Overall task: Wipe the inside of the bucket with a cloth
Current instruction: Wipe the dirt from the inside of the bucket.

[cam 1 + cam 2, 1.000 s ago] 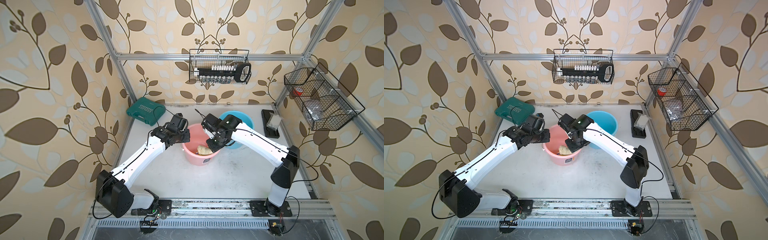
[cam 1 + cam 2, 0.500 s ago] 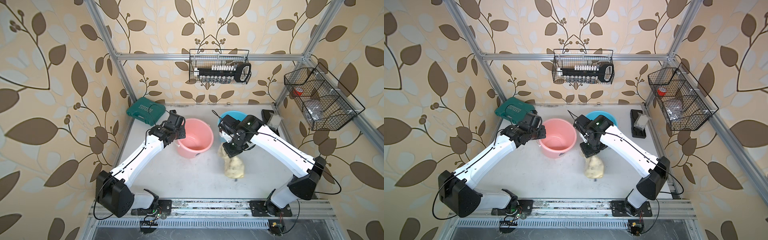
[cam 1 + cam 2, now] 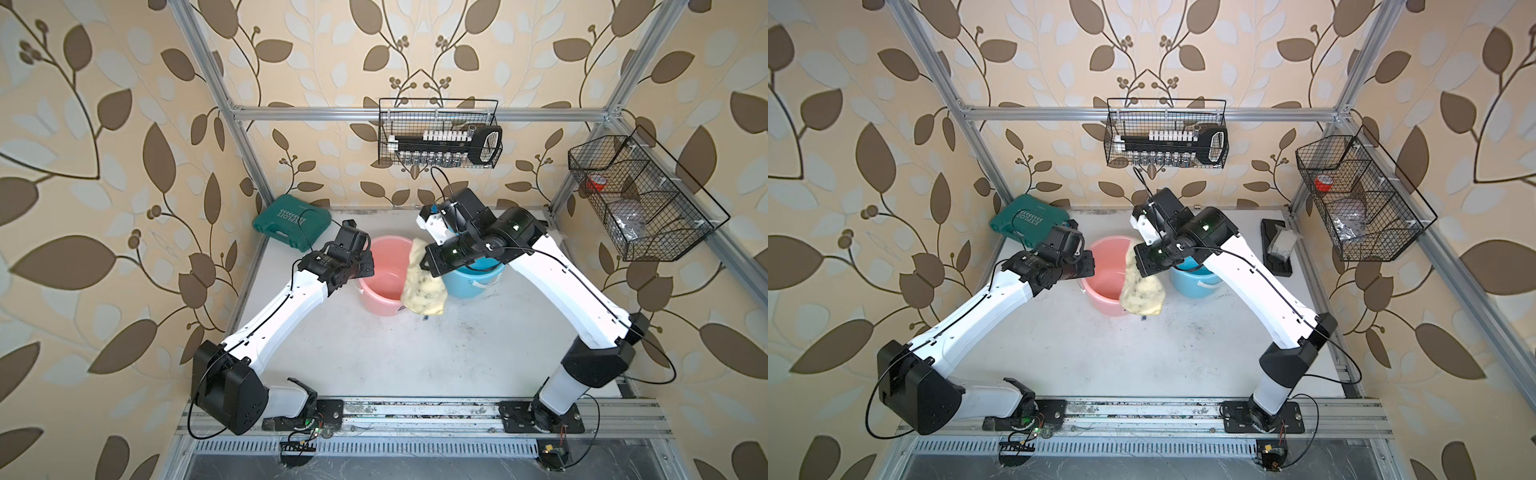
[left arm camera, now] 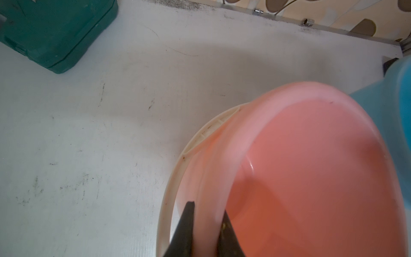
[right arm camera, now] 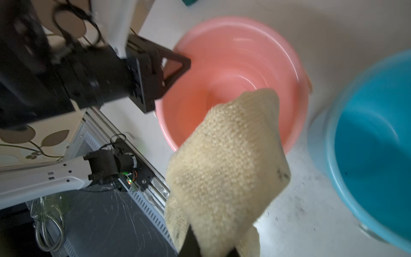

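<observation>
Cloth (image 3: pixel 422 286) aloft beside the pink bucket (image 3: pixel 384 245): your right gripper (image 5: pixel 212 244) was clamped on a gathered upper corner. The pale-yellow rag hung limp over the bucket's rim from about 2 to 5 o'clock; whether it touched the rim could not be told. Your left gripper (image 4: pixel 208 207) was closed on the rim at 9 o'clock, one finger inside the wall and one outside. A blue bucket (image 3: pixel 473 282) stood just beside the pink one at 3 o'clock, and a green tool case (image 3: pixel 291 222) at 10 o'clock. Knobbly, towel-like and flecked with dark specks, the cloth looked light and floppy. It would likely bunch under any push, so a pinch on gathered fabric near one edge should serve you best. The pink bucket, glossy smooth plastic with a round tapered wall, looked stiff, light and apt to slide unless braced.
</observation>
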Robot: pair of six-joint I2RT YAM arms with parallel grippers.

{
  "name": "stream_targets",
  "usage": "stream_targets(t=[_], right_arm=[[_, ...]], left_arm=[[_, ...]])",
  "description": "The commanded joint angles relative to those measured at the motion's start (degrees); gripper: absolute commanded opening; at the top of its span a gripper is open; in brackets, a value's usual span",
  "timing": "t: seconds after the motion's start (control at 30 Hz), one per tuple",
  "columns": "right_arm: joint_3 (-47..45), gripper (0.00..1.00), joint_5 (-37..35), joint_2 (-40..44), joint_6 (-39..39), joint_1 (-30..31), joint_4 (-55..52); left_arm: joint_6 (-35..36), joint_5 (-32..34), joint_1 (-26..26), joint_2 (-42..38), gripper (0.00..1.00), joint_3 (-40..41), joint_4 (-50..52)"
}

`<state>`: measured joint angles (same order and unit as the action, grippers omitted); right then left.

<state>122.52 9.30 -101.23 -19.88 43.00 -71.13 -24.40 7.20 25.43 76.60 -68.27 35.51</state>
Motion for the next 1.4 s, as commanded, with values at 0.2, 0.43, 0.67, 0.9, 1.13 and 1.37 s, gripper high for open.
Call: stream_targets(t=[0.2,0.43,0.67,0.9,1.13,1.37], right_arm=[[8.10,0.00,-5.61,-17.92,7.21,0.19,3.29],[-4.21,0.00,-14.14,-17.33,11.05,0.92,7.81],[-3.32,0.00,-25.35,-23.66,15.37,4.26,4.06],[6.95,0.00,-31.45,-33.74,16.01,5.42,-3.95],[5.06,0.00,-32.18,-35.97,13.39,4.67,-4.34],[2.85,0.00,-27.71,-40.27,10.38,1.26,-4.65]], left_arm=[[-3.83,-10.89,-3.09,-3.09,0.00,5.65,-8.36],[-4.56,-14.75,-6.44,-4.35,0.00,6.76,-9.99],[-5.00,-15.54,-6.45,-3.89,0.00,6.92,-10.10],[-4.16,-14.73,-6.45,-4.24,0.00,6.87,-9.14],[-3.89,-13.90,-6.45,-3.74,0.00,6.50,-7.91],[-4.39,-14.84,-6.45,-3.92,0.00,8.41,-8.90]])
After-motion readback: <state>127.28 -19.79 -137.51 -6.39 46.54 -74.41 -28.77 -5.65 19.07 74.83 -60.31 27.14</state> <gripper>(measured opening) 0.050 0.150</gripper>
